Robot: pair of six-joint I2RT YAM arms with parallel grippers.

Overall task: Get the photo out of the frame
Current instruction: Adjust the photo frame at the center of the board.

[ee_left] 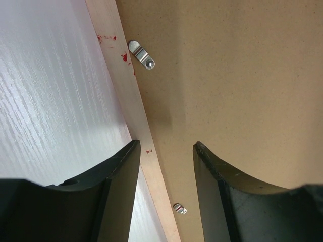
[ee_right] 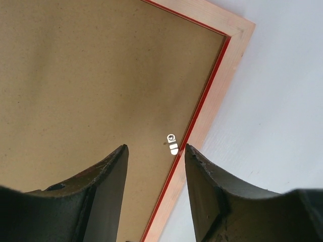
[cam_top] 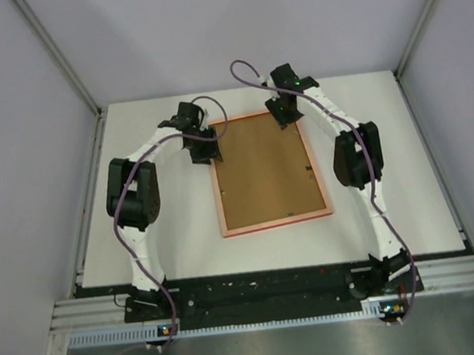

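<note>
White tabletop (cam_top: 410,210) before us, frame (cam_top: 268,172) lying back-up mid-tabletop toward the far edge, our left claw (ee_left: 166,148) apart over its far-left corner, our right claw (ee_right: 156,148) apart over its far-right corner.

I count one frame (cam_top: 268,171) on the one tabletop (cam_top: 406,177), two arms (cam_top: 133,197), each with two fingers (ee_left: 113,191), and three small metal clips in close view: two clips (ee_left: 142,55) toward the tabletop's left edge, one clip (ee_right: 172,144) toward its right edge.
</note>
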